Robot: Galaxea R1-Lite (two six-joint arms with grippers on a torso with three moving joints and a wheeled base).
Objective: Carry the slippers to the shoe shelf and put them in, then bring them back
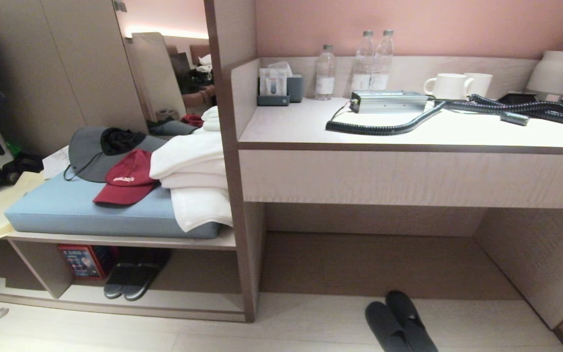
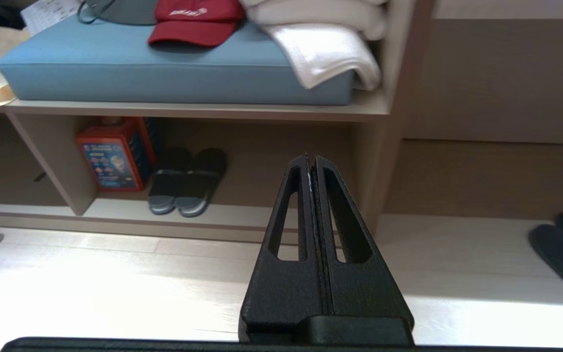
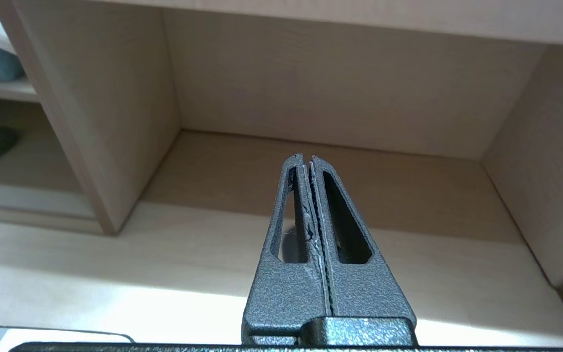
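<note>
Left gripper [image 2: 311,161] pressed shut and empty, hanging above the pale floor [image 2: 115,274] in front of the shoe shelf [image 2: 203,111]. Right gripper [image 3: 306,160] likewise closed on nothing, aimed into the taller open recess [image 3: 311,88] beneath the desk [image 1: 408,134]. Slate grey-blue slippers [image 1: 401,322] lying side by side and touching on the floor, just outside the front edge of that recess, well apart from both grippers. Blacker pair of slippers [image 1: 132,279] tucked inside the shoe shelf beside a red box [image 1: 82,260]. Blue cushion [image 1: 76,208] on top of the shelf, carrying a red cap [image 1: 125,178], a grey hat [image 1: 91,151] and folded white towels [image 1: 193,176] at its right end.
</note>
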